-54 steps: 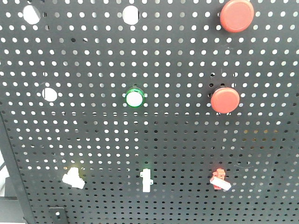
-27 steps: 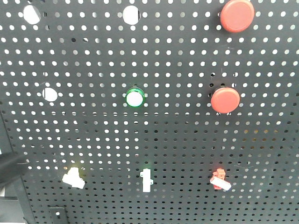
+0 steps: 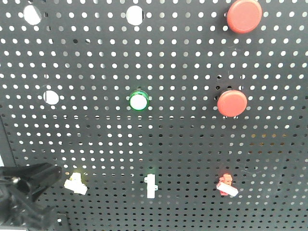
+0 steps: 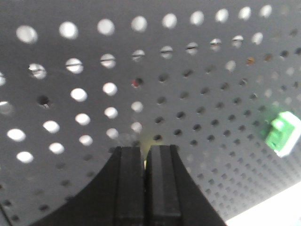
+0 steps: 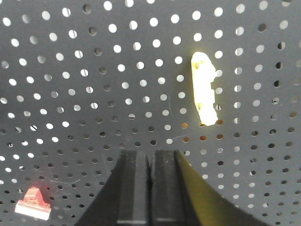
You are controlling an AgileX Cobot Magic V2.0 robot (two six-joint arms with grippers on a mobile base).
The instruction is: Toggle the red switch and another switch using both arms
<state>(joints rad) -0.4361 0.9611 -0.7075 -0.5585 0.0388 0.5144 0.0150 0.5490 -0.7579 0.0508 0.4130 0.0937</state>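
**Reference landmark:** the small white toggle with a green base (image 3: 150, 185), bottom row of the black perforated metal panel (image 3: 192, 144). All positions below refer to this toggle.

**Task items**
- The red switch (image 3: 226, 185), a small toggle with a red base and a short white lever, sits to the right of the landmark at the same height. Its lever points down and to the right.
- The other switch (image 3: 75, 182), a small white toggle with a faint yellow base, sits to the left of the landmark at the same height.

**Left gripper** (image 3: 48, 175)
- Position: far left of the landmark, just beside the yellow-based switch on its outer side. Contact cannot be confirmed.
- State: in the left wrist view the gripper (image 4: 146, 155) has its black fingers (image 4: 129, 183) pressed together with only a thin seam, holding nothing. The landmark appears as a green block (image 4: 283, 133) to the right.

**Right gripper** (image 5: 149, 157)
- Seen only in the right wrist view. The fingers (image 5: 164, 188) are closed against each other and empty.
- The red switch (image 5: 33, 203) lies low and left of the fingertips, apart from them.
- A pale yellow-white toggle (image 5: 203, 89) stands above and to the right; which panel toggle this is cannot be told.

**Other fittings**
- Green-ringed white round button (image 3: 138, 101): above the landmark, slightly left.
- Two large round red push buttons (image 3: 232, 103) (image 3: 244, 16): above and to the right.
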